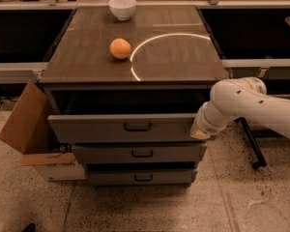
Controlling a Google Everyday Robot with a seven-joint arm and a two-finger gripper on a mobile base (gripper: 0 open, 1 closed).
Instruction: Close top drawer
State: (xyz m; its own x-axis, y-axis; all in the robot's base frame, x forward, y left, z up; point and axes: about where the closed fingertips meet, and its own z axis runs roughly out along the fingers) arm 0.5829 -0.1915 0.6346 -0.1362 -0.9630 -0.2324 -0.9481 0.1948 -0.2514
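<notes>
One top drawer, end effector at right end

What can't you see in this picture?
Camera view:
- Inside the wide grey top drawer: lost in shadow under the brown cabinet top.
- The tool at that drawer's right end: mostly behind the white arm.
- The arm's base: cut off at the right edge.

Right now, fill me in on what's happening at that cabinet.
The robot's arm reaches in from the right, with its gripper at the right end of the top drawer front. That drawer is pulled out and not yet closed; the lower drawers sit further in. An orange and a white bowl rest on the cabinet top.
</notes>
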